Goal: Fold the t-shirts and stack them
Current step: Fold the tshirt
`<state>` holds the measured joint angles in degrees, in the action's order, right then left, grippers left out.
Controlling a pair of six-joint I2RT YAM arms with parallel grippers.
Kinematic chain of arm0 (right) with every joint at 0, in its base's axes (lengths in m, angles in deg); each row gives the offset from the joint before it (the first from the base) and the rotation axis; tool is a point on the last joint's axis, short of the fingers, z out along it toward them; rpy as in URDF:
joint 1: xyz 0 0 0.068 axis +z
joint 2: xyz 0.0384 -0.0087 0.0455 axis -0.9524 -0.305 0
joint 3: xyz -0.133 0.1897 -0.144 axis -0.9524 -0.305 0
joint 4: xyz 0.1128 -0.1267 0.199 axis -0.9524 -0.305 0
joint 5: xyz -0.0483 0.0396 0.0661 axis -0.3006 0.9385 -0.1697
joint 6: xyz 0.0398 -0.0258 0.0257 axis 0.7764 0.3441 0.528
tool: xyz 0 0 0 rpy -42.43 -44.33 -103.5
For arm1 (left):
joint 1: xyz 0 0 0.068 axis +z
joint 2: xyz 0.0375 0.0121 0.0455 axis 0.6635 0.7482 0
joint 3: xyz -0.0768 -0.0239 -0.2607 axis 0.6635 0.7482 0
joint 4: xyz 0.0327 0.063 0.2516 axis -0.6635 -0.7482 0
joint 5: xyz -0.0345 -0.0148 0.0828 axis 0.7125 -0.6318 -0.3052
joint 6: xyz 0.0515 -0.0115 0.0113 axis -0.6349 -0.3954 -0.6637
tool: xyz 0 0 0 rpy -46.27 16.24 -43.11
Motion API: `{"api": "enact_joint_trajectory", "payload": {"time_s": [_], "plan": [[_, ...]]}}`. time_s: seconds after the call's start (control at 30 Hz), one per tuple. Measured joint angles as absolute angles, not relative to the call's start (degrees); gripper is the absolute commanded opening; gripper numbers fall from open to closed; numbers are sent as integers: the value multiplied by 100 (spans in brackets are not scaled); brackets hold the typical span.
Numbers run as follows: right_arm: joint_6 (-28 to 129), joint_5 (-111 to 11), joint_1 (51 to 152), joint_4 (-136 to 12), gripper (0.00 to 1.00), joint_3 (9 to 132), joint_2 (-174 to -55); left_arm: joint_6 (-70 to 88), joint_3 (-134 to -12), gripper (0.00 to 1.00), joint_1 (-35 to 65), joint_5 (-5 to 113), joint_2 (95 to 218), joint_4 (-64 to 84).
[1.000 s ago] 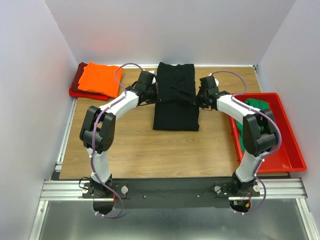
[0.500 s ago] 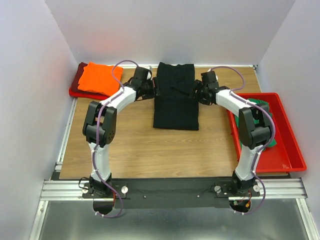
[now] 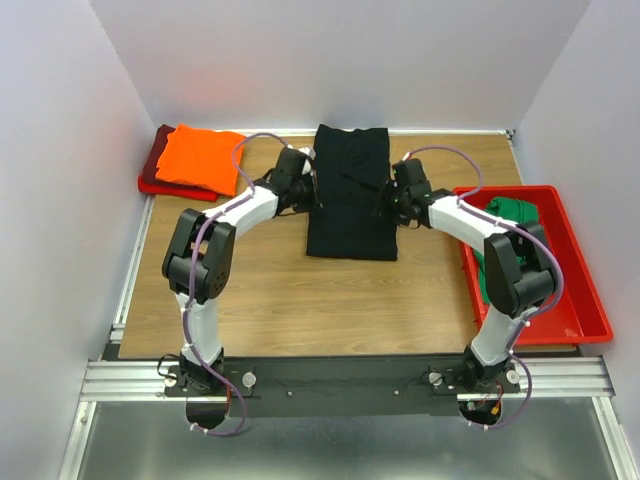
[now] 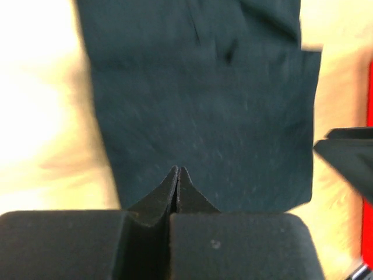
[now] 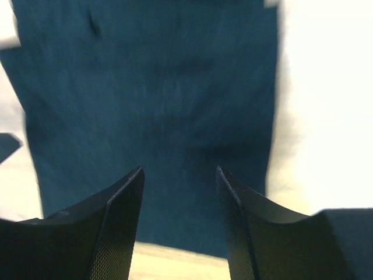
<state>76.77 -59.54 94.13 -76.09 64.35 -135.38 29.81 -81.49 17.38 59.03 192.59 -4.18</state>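
The black t-shirt [image 3: 350,195] lies folded into a long strip at the middle of the table. My left gripper [image 3: 305,190] is at its left edge, shut, and in the left wrist view its fingertips [image 4: 178,170] meet over the dark cloth [image 4: 204,99] with nothing seen between them. My right gripper [image 3: 392,200] is at the shirt's right edge, and in the right wrist view it [image 5: 179,172] stands open above the cloth [image 5: 151,87]. A folded orange t-shirt [image 3: 200,158] rests on a dark red one [image 3: 152,168] at the far left. The green t-shirt [image 3: 515,213] lies in the bin.
A red plastic bin [image 3: 580,300] sits along the table's right side, next to the right arm. White walls close in the left, back and right. Bare wood [image 3: 330,300] shows between the black shirt and the arm bases.
Both grippers went toward the far end of the black shirt and came back to its side edges. The crease across the shirt's middle still shows. The right jaws have opened.
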Motion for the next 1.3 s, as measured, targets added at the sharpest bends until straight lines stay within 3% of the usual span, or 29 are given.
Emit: {"api": "enact_joint_trajectory", "payload": {"time_s": [0.43, 0.8, 1.1, 1.23, 1.3], "plan": [[7833, -5849, 9691, -7388, 57, 5183, -13276, 3418, -6525, 0, 1201, 5835, 18986, 225], [7944, -5447, 9949, -7362, 57, 3976, -12194, 3569, -5269, 0, 899, 5844, 18092, 544], [8051, -5219, 10198, -8212, 59, 3504, -11320, 3558, -4536, 0, 731, 5942, 17279, 232], [8115, -5381, 10198, -8715, 57, 3602, -10946, 3412, -4574, 3, 757, 5929, 16973, -175], [8143, -5549, 10198, -8916, 51, 3764, -10828, 3324, -4639, 4, 825, 5914, 16807, -311]]}}
